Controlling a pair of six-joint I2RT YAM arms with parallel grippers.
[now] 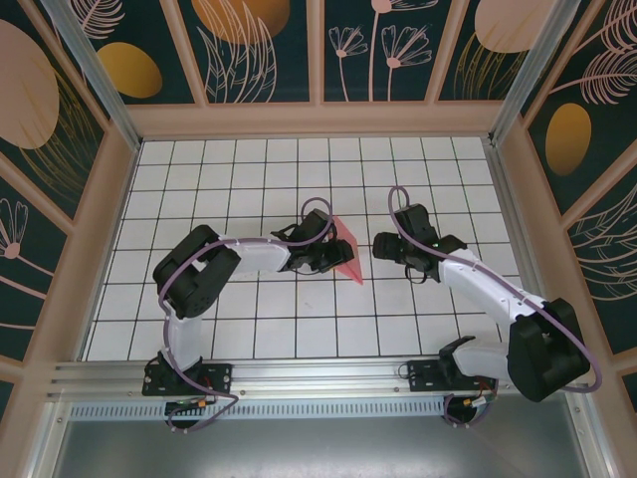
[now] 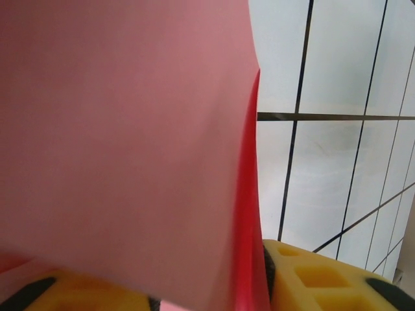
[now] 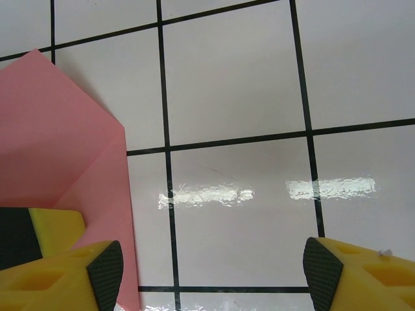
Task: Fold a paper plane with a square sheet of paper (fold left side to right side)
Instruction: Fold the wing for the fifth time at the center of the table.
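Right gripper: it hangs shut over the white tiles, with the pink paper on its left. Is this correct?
No: the right gripper is open, not shut. The right wrist view shows its fingers wide apart with nothing between them. The rest holds: white tiles below, pink paper on its left.

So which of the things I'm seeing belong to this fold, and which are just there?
In the job: pink paper sheet, partly folded; left hand, at the paper; right hand, open beside it.
Just there: white grid table; patterned walls; metal rail by the arm bases.
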